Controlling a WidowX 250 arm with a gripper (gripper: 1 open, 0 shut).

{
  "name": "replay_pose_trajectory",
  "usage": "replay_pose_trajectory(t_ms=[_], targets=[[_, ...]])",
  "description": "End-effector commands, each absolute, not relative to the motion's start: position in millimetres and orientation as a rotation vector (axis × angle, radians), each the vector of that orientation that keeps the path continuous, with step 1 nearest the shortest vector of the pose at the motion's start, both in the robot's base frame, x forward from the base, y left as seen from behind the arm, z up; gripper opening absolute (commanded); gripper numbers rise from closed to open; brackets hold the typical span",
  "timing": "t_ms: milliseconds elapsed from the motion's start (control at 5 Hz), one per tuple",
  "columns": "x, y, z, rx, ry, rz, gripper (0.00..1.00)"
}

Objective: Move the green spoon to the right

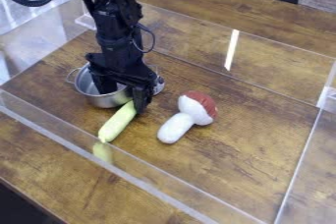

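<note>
We are lowering the gripper (pixel 134 88), fully open and holding nothing, over the green spoon (pixel 117 122); straddling its upper end squarely, clear of the pot (pixel 92 88), should secure the grasp.

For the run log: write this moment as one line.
gripper: open, pointing down over upper end of green spoon | spoon: flat on table, not gripped | pot: under gripper | mushroom: right of spoon
</note>
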State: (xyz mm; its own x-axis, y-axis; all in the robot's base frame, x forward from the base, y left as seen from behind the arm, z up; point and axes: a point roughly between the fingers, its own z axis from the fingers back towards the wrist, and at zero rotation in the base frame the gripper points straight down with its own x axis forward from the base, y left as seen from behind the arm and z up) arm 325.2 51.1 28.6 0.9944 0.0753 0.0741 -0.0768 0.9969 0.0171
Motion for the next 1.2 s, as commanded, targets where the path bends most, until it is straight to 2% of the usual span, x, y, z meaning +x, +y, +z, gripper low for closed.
replay_pose_trajectory(t_ms=[0, 200, 600, 1000], targets=[[314, 55, 33.9, 0.014, -0.048, 0.095, 1.00], [307, 64, 33.8, 0.008, -0.028, 0.118, 1.00], [314, 45, 32.2, -0.001, -0.003, 0.128, 1.00], [305, 18, 33.2, -0.013, 0.015, 0.161, 1.00]])
